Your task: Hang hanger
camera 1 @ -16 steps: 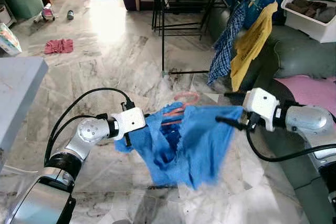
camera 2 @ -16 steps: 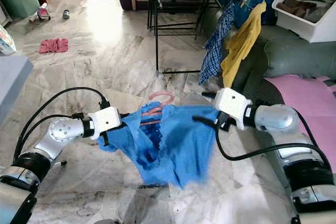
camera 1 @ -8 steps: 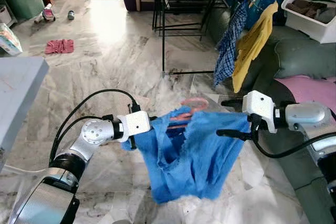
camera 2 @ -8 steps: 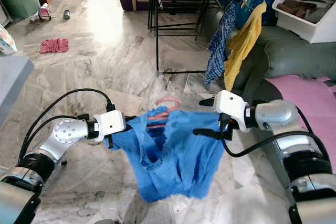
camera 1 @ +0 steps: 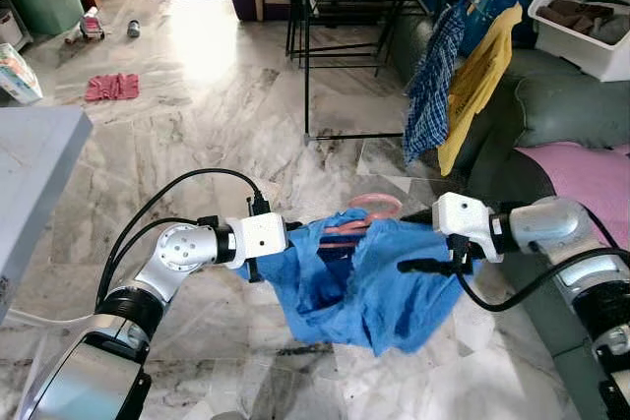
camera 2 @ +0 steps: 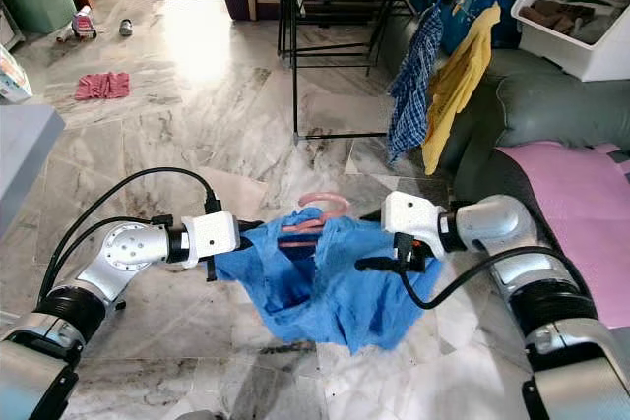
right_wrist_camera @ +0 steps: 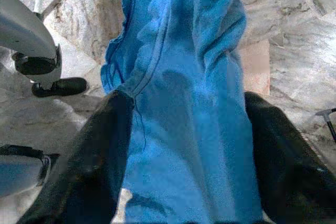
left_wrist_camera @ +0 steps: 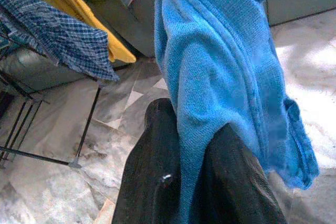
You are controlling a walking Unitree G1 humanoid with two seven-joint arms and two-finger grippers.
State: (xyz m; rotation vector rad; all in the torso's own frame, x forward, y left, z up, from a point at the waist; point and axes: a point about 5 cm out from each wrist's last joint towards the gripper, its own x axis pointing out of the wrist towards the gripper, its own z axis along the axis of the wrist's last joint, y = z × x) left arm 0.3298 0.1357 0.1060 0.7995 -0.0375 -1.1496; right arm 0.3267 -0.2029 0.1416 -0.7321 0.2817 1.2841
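Pink plastic hanger is sitting inside the crumpled blue knit cloth, only its hook and a bit of the top bar poke out, and the whole bundle hangs in the air between your two arms above the grey marble floor. Your left gripper is pinched tight on one edge of the cloth, you can see the fabric squeezed between the two black fingers in the left wrist view. Your right gripper has its fingers spread wide with the cloth draped between them, so it's open, not clamped. The black metal drying rack stands further ahead, well apart from the bundle, with a blue checked shirt and a yellow garment hanging off it beside the grey-green sofa
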